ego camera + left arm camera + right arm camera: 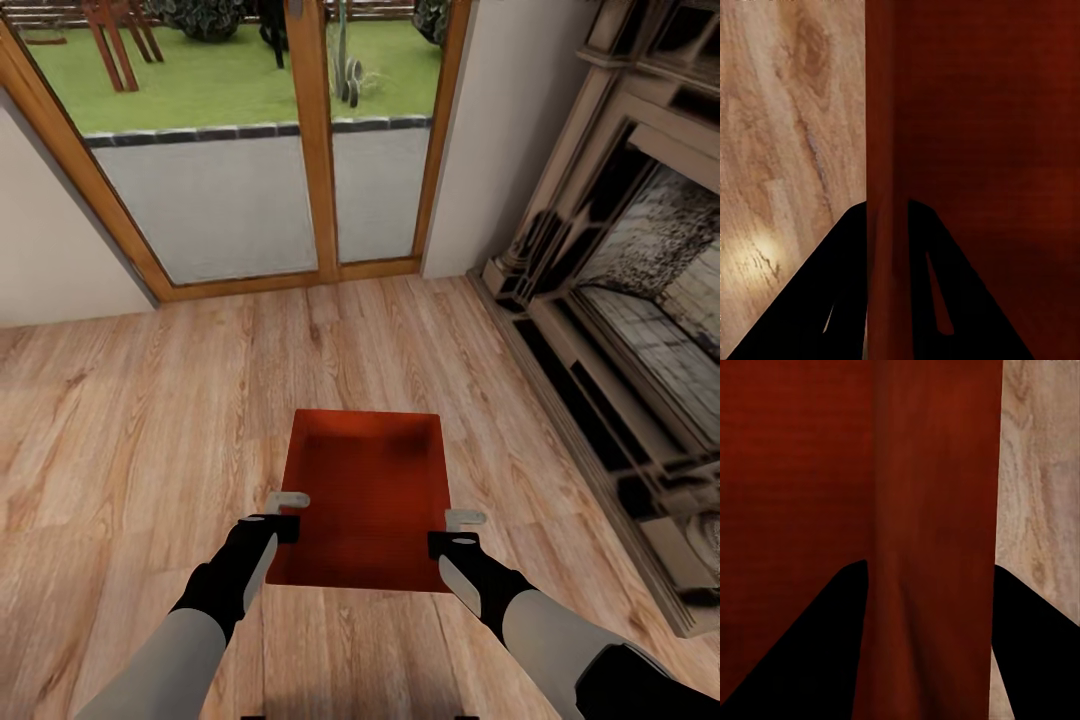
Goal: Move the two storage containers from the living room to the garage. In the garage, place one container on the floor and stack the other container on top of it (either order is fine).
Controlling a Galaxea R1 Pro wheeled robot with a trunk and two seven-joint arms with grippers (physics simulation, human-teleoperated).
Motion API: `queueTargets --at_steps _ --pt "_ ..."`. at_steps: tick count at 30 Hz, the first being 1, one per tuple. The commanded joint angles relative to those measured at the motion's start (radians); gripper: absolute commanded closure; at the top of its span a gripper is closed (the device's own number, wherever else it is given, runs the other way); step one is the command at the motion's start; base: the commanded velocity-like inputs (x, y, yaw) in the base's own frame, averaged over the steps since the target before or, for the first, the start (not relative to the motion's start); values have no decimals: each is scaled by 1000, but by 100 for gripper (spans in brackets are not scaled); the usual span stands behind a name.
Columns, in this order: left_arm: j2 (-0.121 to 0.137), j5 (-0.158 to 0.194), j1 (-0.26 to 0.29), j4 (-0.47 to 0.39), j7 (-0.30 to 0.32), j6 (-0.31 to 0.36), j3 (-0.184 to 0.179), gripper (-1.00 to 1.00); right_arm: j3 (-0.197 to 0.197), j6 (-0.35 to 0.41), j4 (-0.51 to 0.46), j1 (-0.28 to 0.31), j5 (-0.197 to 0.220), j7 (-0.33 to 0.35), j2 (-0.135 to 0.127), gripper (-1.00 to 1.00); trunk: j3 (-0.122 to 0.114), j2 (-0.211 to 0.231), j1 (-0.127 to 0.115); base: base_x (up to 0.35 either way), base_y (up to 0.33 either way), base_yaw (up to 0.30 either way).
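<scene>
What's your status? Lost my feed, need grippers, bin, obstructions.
Left gripper and right gripper straddle side walls of storage container. Container over wood floor, living room. Fireplace to the right.

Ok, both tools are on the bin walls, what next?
Probably lift it straight up a little. The left tool and right tool each straddle a side wall of the bin, which looks level over the wood floor.

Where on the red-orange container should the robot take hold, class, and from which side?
On the two long side walls of the container, one gripper each, coming down from above: it is open-topped with thin straight walls, so fingers can straddle a rim, as both grippers do now.
</scene>
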State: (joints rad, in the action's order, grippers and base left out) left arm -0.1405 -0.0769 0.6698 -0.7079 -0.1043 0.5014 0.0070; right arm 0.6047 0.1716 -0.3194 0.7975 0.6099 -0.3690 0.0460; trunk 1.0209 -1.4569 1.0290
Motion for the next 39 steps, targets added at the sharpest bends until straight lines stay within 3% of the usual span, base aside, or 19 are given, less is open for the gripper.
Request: queueTargets --at_steps 1,39 --pt "9 -5 0 2 -3 12 -4 100 0 6 -6 2 -22 -6 -9 100 -3 7 -4 0 0 0" --pt "9 -4 -1 2 -3 12 -4 100 0 6 -6 2 -22 -10 -9 100 -122 273 -150 0 0 0"
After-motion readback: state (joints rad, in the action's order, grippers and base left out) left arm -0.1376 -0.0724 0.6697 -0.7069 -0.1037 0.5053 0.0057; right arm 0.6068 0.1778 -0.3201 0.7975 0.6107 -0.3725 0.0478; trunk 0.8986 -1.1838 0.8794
